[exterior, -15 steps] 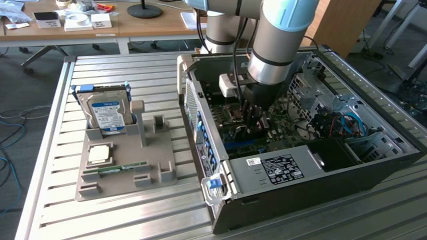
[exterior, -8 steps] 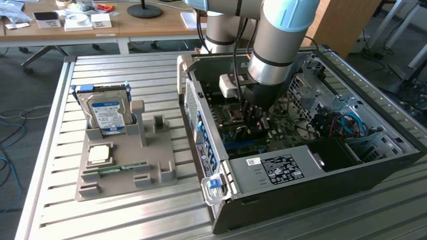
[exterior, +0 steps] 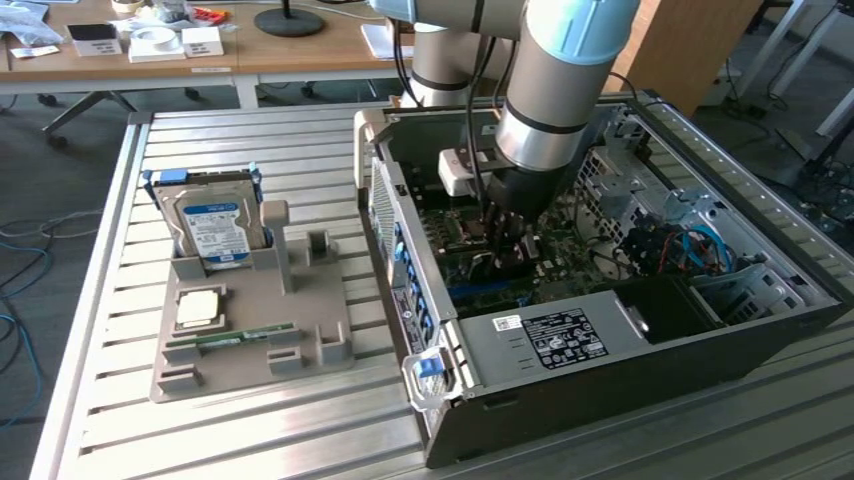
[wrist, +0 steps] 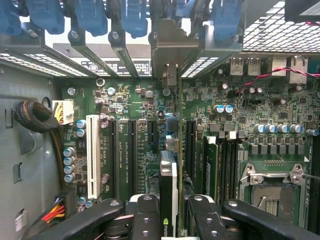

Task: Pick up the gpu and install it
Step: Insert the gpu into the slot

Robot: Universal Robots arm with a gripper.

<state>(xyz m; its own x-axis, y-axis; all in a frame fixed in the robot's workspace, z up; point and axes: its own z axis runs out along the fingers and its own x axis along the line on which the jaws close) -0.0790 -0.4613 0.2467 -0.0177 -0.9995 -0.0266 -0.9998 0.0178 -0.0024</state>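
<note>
Tool (wrist: pixel 170 210) grips gpu (wrist: pixel 169 185) upright over motherboard (wrist: pixel 125 145).

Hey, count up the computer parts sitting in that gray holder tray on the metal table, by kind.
Silver hard drive with blue-white label: 1
Square silver processor chip: 1
Narrow green RAM stick: 1
Total: 3
</note>
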